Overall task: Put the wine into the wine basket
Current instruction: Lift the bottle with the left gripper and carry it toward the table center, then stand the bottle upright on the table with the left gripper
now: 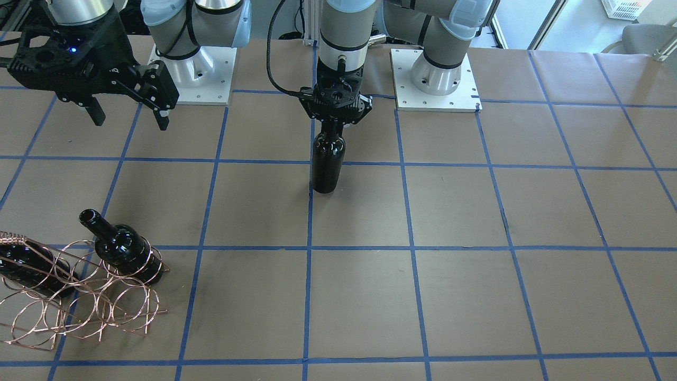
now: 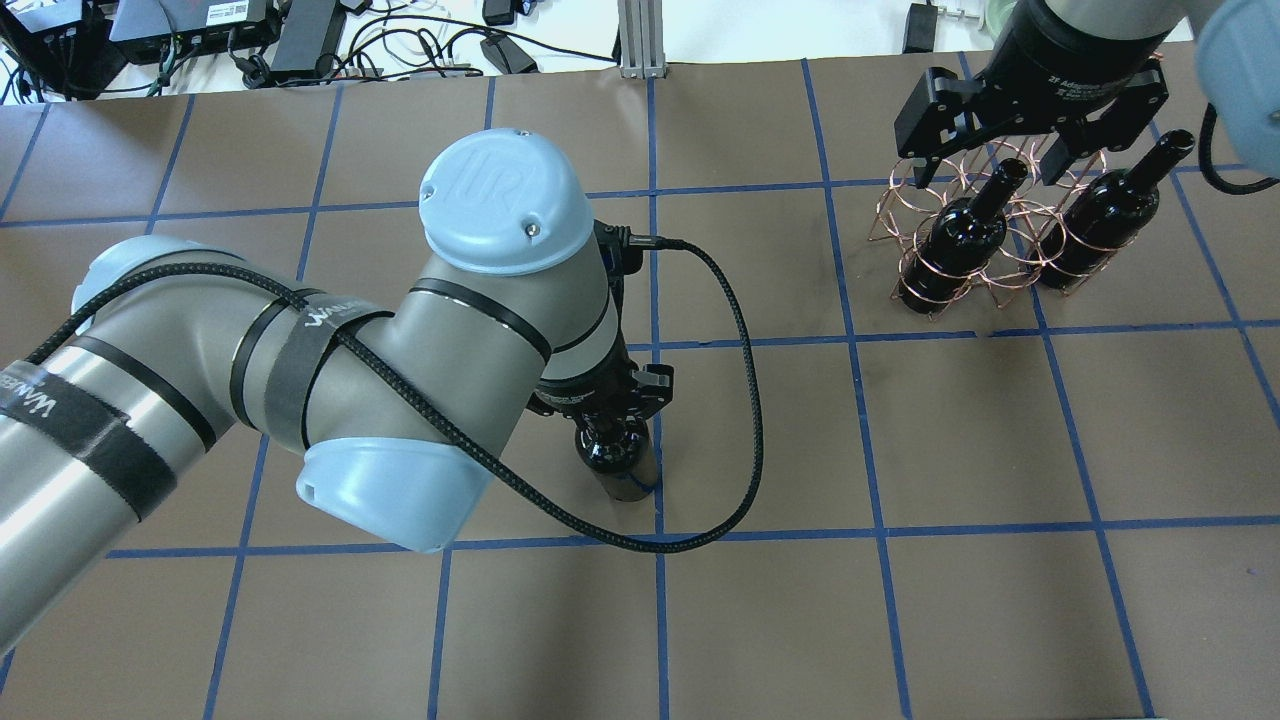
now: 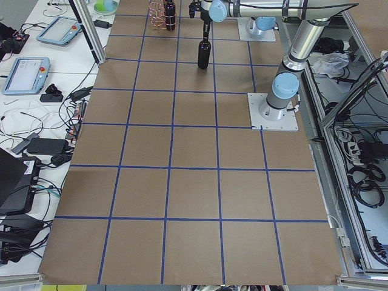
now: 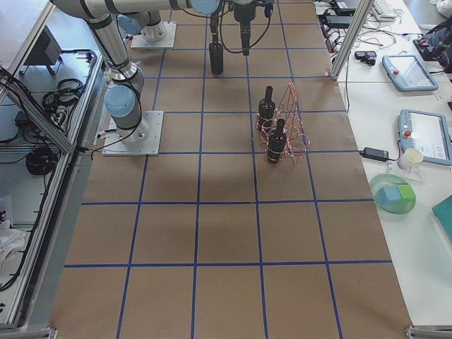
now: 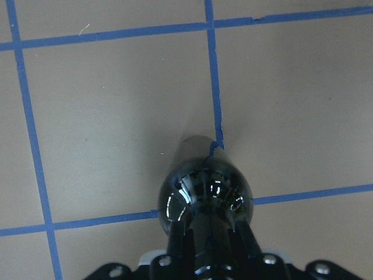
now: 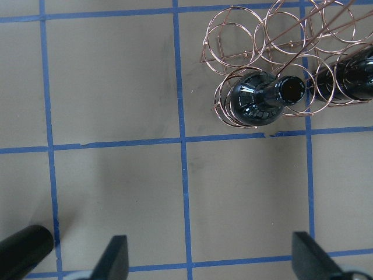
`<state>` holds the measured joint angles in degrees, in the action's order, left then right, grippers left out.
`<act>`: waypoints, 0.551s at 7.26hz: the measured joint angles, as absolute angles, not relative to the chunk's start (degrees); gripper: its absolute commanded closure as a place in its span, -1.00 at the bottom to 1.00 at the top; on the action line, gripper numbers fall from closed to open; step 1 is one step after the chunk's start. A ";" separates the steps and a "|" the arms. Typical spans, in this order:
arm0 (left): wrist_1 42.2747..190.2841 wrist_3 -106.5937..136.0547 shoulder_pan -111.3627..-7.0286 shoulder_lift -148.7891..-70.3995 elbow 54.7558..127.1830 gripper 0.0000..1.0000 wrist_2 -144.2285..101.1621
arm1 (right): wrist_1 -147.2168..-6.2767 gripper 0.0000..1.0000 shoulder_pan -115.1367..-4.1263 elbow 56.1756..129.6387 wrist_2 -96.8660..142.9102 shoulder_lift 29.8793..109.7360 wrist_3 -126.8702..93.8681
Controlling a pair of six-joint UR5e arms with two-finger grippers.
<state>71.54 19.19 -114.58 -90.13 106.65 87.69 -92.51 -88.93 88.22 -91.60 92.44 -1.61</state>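
Shows the left gripper (image 1: 336,121) clamped on the neck of an upright bottle (image 1: 327,164) mid-table, just beside a blue tape line (image 1: 310,222). Finds the right gripper (image 1: 129,117) at upper left, fingers spread apart, above the table (image 1: 476,211). Places the wire basket (image 1: 100,304) at lower left, cradling a second bottle (image 1: 124,248) and a third bottle (image 1: 26,267), both tilted.

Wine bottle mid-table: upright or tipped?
Upright. The wine bottle is vertical, neck up, the left gripper shut on its neck from above. Whether its base touches the table: cannot tell.
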 measured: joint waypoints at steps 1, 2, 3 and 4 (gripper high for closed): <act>71.61 19.12 -114.67 -90.27 106.67 1.00 87.69 | -92.50 -1.00 -88.89 88.21 -91.61 92.43 -1.54; 71.77 18.91 -114.73 -90.27 106.69 1.00 87.82 | -92.55 -1.00 -88.87 88.19 -91.62 92.41 -1.51; 72.07 18.81 -114.76 -90.22 106.70 1.00 87.99 | -92.60 -1.00 -88.87 88.18 -91.58 92.39 -1.61; 72.49 18.87 -114.78 -90.20 106.70 1.00 88.07 | -92.59 -1.00 -88.86 88.20 -91.59 92.38 -1.78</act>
